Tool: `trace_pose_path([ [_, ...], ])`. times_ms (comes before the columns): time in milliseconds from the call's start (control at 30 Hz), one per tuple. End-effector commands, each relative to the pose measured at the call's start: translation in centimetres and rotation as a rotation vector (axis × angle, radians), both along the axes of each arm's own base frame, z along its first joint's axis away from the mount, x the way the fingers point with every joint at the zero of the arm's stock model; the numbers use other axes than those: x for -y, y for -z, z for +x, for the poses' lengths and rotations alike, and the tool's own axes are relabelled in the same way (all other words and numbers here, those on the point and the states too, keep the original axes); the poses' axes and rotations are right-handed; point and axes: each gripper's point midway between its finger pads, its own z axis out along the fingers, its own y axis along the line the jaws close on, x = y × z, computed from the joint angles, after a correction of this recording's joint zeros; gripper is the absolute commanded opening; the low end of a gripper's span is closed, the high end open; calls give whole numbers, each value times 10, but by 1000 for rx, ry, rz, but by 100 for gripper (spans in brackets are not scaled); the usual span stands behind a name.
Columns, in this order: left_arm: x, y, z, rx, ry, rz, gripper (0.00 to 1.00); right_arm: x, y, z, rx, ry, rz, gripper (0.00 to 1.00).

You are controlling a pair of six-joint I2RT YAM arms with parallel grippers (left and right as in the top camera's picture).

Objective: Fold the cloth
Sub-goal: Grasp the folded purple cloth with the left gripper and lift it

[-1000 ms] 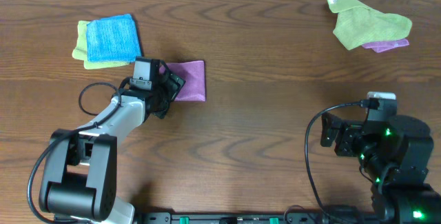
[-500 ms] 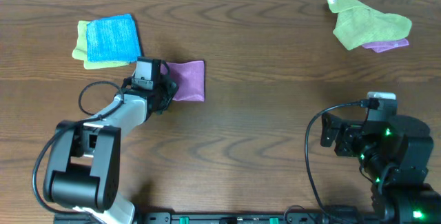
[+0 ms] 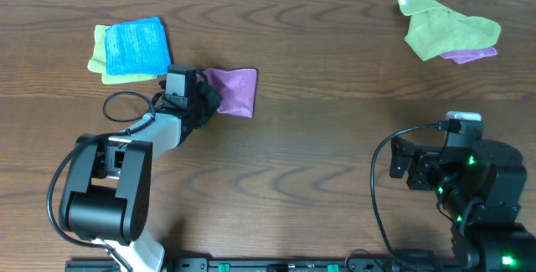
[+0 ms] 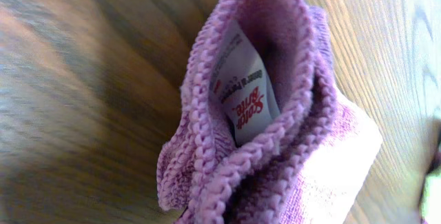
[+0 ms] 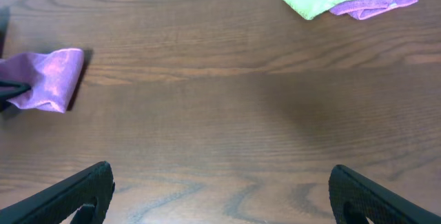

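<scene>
Cloth (image 3: 234,92) lies near blue cloth (image 3: 138,46) (green pile (image 3: 448,28) well apart).

We see a soft purple-magenta microfibre cloth (image 3: 236,90), looped knit texture at its hem, and its small white tag (image 4: 242,93) printed in red and dark letters. We log a dark brown wood-grain table (image 3: 335,138), a bright blue folded cloth (image 3: 138,46) over a yellow-green cloth (image 3: 97,54), a crumpled lime-green cloth (image 3: 444,25) over a purple cloth scrap (image 3: 471,54).

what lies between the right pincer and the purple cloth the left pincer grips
Only bare wooden table between right pincer and purple cloth, per the right wrist view.
</scene>
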Motion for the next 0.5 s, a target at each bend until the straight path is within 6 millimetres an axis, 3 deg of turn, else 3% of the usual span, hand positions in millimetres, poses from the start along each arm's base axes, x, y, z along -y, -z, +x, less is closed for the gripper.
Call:
trace_pose_path([
  [0, 12, -33, 15, 93, 98, -13, 6, 4, 3, -1, -8, 28, 6, 99],
  [200, 0, -91, 49, 175, 115, 37, 6, 4, 3, -1, -8, 28, 6, 99],
  [467, -54, -159, 85, 244, 53, 112, 6, 4, 3, -1, -8, 29, 6, 99],
])
